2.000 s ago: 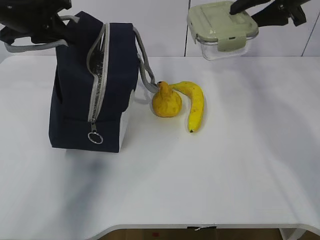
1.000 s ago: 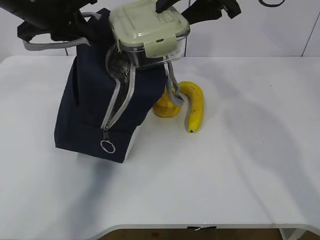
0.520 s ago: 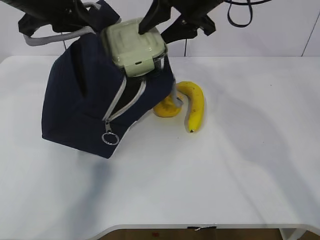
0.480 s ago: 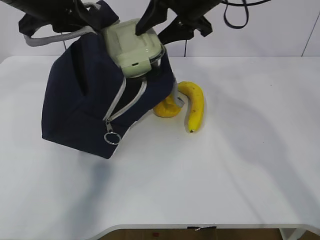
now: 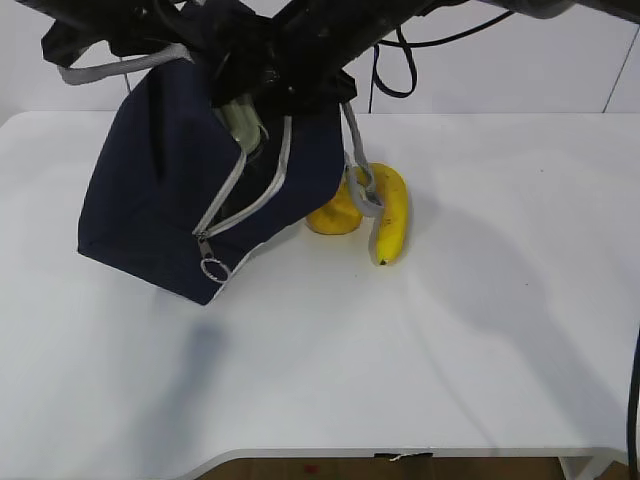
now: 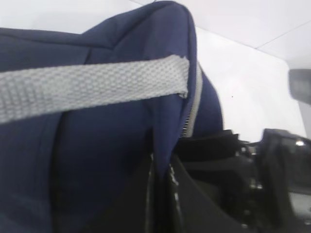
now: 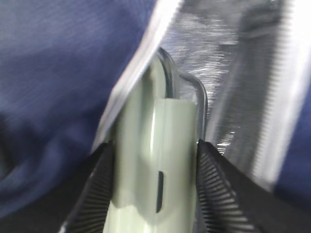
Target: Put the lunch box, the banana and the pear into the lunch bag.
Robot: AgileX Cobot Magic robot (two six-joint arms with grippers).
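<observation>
The navy lunch bag hangs tilted, its zipper gaping toward the right. My left gripper is shut on the blue fabric edge of the bag's top, below a grey handle strap. My right gripper holds the pale green lid end of the lunch box, which is inside the bag's mouth against the silver lining. From outside only a sliver of the lunch box shows in the opening. The banana lies on the table, and the pear beside it is partly hidden by the bag.
A second grey strap dangles from the bag over the pear and banana. The zipper's ring pull hangs at the bag's low corner. The white table stretches to the front and right.
The right arm has pushed the lunch box down into the bag's opening, so most of it is now hidden. The bag has tilted a little further.
</observation>
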